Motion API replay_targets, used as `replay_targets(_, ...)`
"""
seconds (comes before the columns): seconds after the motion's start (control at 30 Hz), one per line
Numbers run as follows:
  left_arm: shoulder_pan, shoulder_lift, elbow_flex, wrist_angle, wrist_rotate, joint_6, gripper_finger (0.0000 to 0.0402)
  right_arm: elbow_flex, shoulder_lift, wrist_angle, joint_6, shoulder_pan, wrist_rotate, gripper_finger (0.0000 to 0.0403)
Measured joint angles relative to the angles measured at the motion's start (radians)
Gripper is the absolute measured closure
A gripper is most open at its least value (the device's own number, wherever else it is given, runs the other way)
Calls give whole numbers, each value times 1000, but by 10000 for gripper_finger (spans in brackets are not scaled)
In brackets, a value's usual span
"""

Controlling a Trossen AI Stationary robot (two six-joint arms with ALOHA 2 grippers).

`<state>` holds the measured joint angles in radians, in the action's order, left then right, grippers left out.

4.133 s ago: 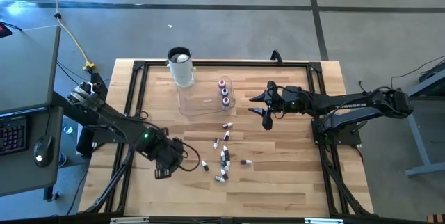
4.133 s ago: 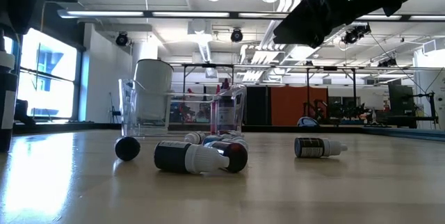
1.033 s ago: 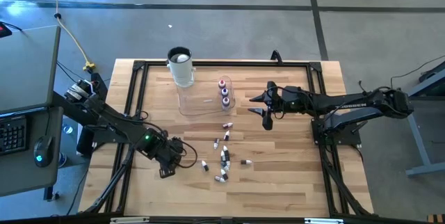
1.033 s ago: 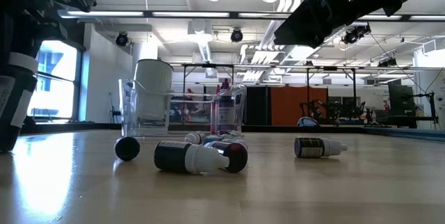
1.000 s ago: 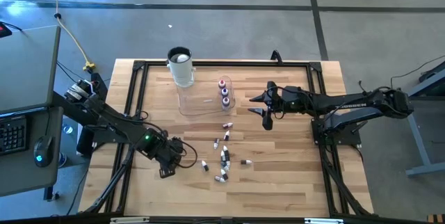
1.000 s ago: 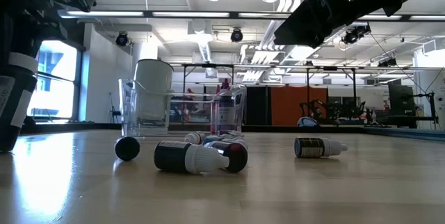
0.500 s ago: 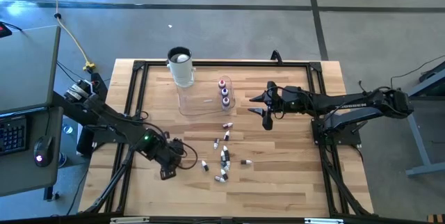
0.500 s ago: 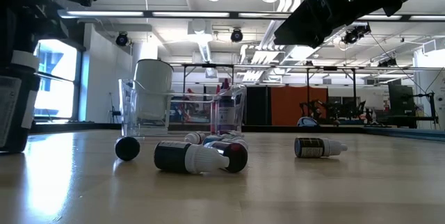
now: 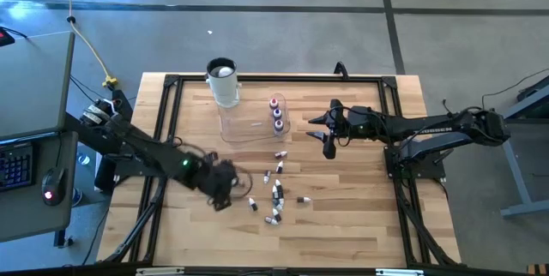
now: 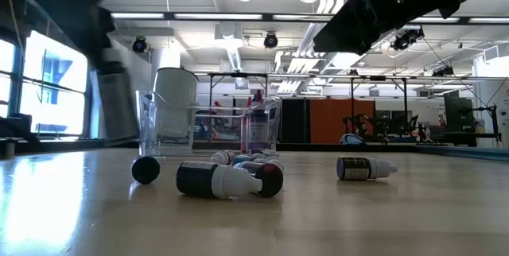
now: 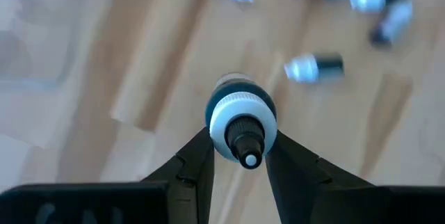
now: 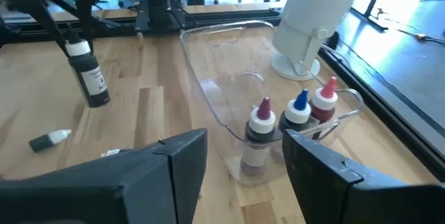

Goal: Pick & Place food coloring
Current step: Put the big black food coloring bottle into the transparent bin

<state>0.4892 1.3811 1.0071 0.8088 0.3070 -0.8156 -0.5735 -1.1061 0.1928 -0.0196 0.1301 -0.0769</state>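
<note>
The left gripper [image 11: 241, 156] is clamped on one food coloring bottle [image 11: 241, 123], held off the wooden table [image 9: 343, 207] beside the loose bottles [image 9: 274, 195]. Three more stand in the clear tray [image 12: 222, 120]. The held bottle's label is too small to read. The right gripper [image 9: 328, 145] hangs near the tray, fingers apart.

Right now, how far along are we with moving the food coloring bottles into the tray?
Done: three small dropper bottles stand upright in the clear shallow plastic tray. In hand: the left gripper has its fingers shut on one dark bottle with a white cap, above the table. Left: several bottles lie loose on the wooden table. The right gripper waits, open, beside the tray.
</note>
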Motion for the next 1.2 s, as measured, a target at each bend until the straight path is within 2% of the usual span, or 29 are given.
replay_targets(0.2,-198,-1,117,11,-17,136,297,0,0,0,-2,0,-23,222)
replay_targets(0.37,-421,-2,195,25,-103,292,297,0,0,0,-1,0,-23,222)
replay_targets(0.6,-722,35,231,20,-181,445,297,0,0,0,1,0,-22,222)
replay_targets(0.73,-837,102,230,-5,-222,525,297,0,0,5,2,0,-22,222)
replay_targets(0.93,-906,232,232,-99,-225,550,297,0,0,5,2,0,-22,222)
replay_targets(1.07,-911,289,250,-178,-251,557,297,0,0,5,4,0,-22,222)
replay_targets(1.2,-909,326,269,-182,-251,558,297,0,0,5,5,0,-22,222)
